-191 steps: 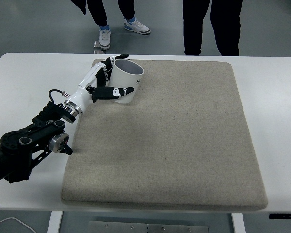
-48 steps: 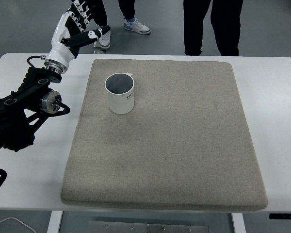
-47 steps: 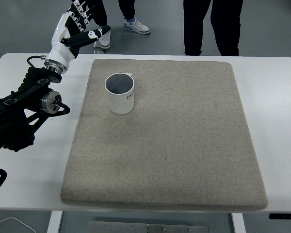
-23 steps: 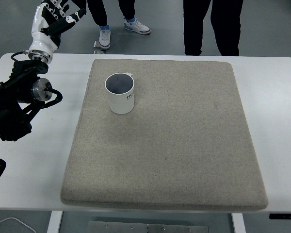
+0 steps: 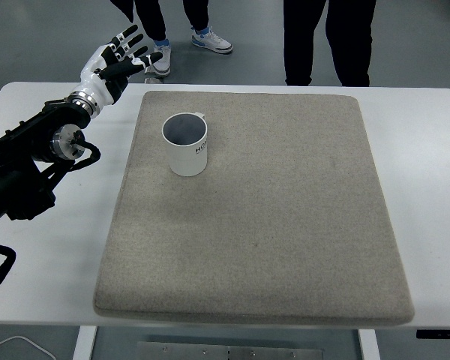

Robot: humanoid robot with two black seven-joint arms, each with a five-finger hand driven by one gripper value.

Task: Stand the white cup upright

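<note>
A white cup (image 5: 186, 145) stands upright on the grey mat (image 5: 285, 210), mouth up, in the mat's far left part. Nothing touches it. My left hand (image 5: 122, 61) is raised beyond the table's far left edge, well up and left of the cup, with its fingers spread and holding nothing. The black left arm (image 5: 30, 161) runs back over the table's left side to the picture's left edge. The right arm does not show.
The mat covers most of the white table (image 5: 427, 187). Two people's legs (image 5: 326, 37) and shoes (image 5: 210, 39) stand on the floor beyond the table's far edge.
Four seconds ago my left hand held the tilted cup. It has let go and lifted away up and left; over the last half second it came down and right a little. The cup stays upright.
</note>
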